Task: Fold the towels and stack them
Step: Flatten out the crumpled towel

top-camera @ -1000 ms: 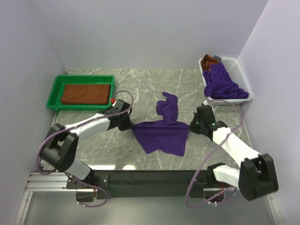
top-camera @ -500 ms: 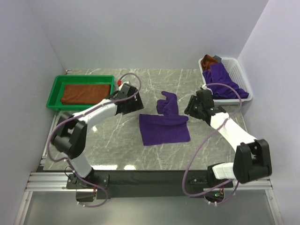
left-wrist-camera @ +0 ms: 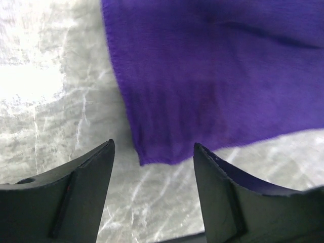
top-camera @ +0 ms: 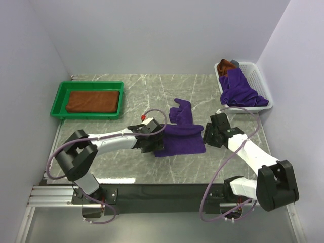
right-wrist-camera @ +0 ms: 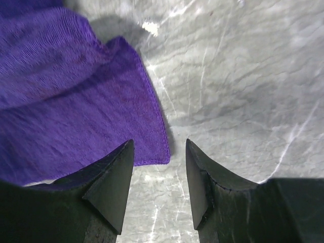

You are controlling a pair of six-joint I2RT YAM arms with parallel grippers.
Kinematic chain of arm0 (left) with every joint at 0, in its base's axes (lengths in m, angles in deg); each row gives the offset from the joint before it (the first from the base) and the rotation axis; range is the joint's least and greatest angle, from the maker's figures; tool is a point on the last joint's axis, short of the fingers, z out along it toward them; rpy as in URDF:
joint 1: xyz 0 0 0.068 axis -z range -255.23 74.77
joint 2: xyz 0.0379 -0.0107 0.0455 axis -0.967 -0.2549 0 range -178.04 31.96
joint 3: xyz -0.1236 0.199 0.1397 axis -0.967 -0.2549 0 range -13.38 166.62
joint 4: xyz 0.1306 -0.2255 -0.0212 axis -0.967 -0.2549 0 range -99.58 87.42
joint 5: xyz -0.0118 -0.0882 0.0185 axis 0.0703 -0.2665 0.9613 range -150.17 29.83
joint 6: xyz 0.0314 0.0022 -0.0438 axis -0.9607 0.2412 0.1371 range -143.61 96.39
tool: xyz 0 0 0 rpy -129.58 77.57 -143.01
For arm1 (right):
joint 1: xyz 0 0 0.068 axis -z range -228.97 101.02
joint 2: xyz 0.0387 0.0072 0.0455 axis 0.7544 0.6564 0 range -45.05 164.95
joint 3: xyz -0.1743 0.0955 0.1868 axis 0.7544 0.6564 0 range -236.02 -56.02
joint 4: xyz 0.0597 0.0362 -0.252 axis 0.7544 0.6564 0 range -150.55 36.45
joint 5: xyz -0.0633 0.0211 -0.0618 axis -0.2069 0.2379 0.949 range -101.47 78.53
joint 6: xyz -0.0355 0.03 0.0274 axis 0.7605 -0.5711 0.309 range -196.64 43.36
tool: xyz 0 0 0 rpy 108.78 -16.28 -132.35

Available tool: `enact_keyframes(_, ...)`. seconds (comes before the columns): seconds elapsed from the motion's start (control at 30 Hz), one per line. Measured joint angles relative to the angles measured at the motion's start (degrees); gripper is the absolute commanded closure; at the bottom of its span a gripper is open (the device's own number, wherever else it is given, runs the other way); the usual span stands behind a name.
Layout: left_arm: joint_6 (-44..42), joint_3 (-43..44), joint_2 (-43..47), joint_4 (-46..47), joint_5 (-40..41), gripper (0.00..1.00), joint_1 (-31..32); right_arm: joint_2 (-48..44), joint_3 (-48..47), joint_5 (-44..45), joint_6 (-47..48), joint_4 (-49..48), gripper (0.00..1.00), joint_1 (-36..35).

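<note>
Left gripper (top-camera: pixel 152 145) stands open, low over the marble table (top-camera: pixel 116 167). Its fingers straddle the near left corner of the folded purple towel (top-camera: pixel 182 143) without clamping it. Right gripper (top-camera: pixel 207 135) is open too, with its jaws on either side of that towel's near right corner and nothing held. Between and beyond the two grippers, crumpled purple cloth (top-camera: pixel 182 113) bunches against the towel's far edge; whether it is a separate towel is unclear. Far to the left gripper's left, a green tray (top-camera: pixel 61 91) holds one folded rust-brown towel (top-camera: pixel 92 101). Beyond the right gripper, a white basket (top-camera: pixel 257 76) holds a heaped purple towel (top-camera: pixel 240 91), a rust-brown one (top-camera: pixel 225 66) and a small grey item (top-camera: pixel 234 62).
</note>
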Motion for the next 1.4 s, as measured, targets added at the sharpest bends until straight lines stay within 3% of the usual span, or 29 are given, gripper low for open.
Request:
enact_keyframes(0.63, 2.7, 0.5, -4.0, 0.4, 0.9, 0.47, 1.2, 10.1, 0.3, 3.1, -1.5, -0.9, 0.60, -7.1)
enact_keyframes(0.87, 3.3, 1.4, -4.9, -0.6, 1.1, 0.62, 2.1, 10.4, 0.5, 3.8, -2.1, -2.5, 0.92, -7.6)
enact_keyframes(0.97, 4.2, 1.4, -5.2, -1.3, 1.3, 0.80, 2.3, 10.4, 0.7, 3.7, -2.2, -3.1, 1.00, -7.6)
enact_keyframes(1.0, 4.3, 1.4, -5.2, -1.4, 1.3, 0.88, 2.3, 10.3, 0.7, 3.6, -2.2, -3.2, 1.00, -7.6)
enact_keyframes(1.1, 4.9, 1.4, -5.3, -1.9, 1.4, 0.99, 2.3, 10.1, 1.0, 3.4, -2.2, -3.7, 1.00, -7.7)
enact_keyframes(1.4, 4.5, 2.3, -4.5, -6.7, 4.8, 0.99, 1.6, 4.5, 1.0, 4.0, -2.2, -2.0, 1.00, -7.7)
